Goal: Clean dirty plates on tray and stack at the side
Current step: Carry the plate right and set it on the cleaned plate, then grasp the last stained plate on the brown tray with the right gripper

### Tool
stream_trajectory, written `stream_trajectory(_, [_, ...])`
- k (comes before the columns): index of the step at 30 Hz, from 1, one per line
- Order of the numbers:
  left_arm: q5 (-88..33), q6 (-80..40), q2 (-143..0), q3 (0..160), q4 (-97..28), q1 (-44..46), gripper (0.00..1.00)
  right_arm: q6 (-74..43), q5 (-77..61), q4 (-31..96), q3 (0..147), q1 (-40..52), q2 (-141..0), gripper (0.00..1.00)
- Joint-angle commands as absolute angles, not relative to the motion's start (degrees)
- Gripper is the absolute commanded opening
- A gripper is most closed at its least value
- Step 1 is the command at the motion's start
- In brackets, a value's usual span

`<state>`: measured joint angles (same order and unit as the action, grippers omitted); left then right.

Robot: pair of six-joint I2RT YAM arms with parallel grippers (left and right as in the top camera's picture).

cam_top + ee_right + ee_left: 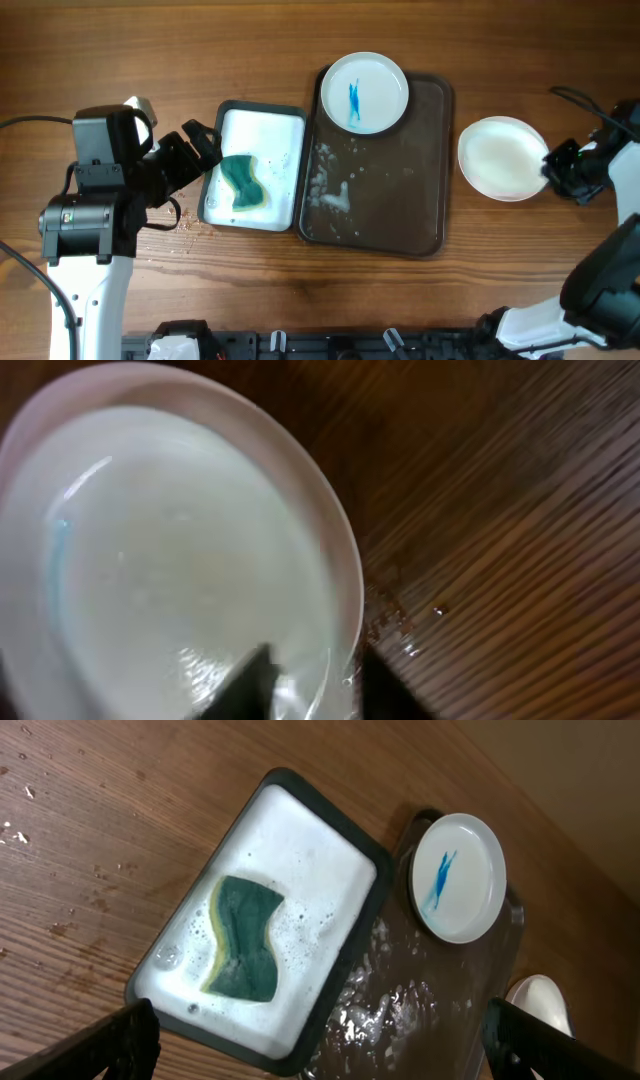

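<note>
A white plate (363,92) with a blue smear lies at the far end of the dark tray (400,200); it also shows in the left wrist view (458,878), on the tray (430,1010). Another white plate (500,158) lies on the bare wood right of the tray. My right gripper (553,168) is at its right edge. In the right wrist view the fingers (315,680) are partly open astride the rim of this plate (180,540), one inside and one outside. My left gripper (205,150) is open and empty above the tub; its fingers (320,1050) are spread wide.
A white-lined tub (280,130) of soapy water with a green sponge (242,183) stands left of the tray, touching it. Foam (330,190) lies on the tray's left part. Water drops (400,625) wet the wood beside the right plate.
</note>
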<state>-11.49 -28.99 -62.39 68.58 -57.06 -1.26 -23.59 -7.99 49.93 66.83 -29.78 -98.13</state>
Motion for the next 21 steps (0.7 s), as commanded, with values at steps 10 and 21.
stream_trajectory(10, [-12.16,-28.73,-62.3,69.08,-57.1,-1.67,1.0,-3.36,-19.42,46.19,70.48,0.4,-83.18,0.57])
stream_trajectory(21, [-12.16,-28.73,-62.3,69.08,-57.1,-1.67,1.0,-3.27,-1.91,11.77,70.48,10.31,-106.19,0.68])
